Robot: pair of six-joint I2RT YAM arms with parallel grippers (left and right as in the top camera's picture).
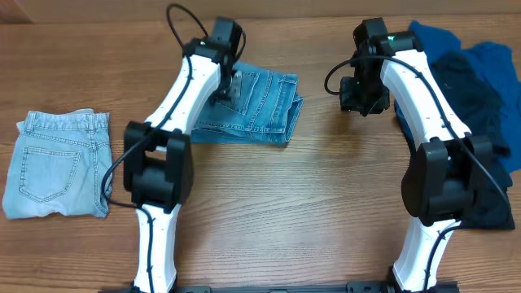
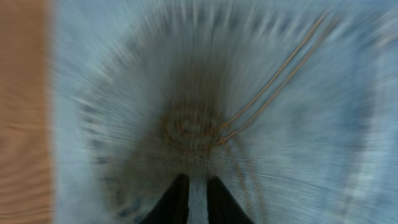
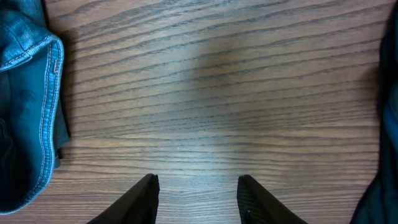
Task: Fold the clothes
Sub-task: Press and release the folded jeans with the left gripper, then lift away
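Wood table [image 1: 326, 203]: folded jeans [image 1: 260, 106] under left hand [image 1: 224, 85], grip unclear; right hand [image 3: 198, 178] open, apart from jeans.

All I get of the room on my screens is the table [image 1: 326, 203]: brown wood, matte, with dark grain running side to side in long wavy lines. It fills the overhead view to its edges. The light is soft and even, casting only faint shadows.
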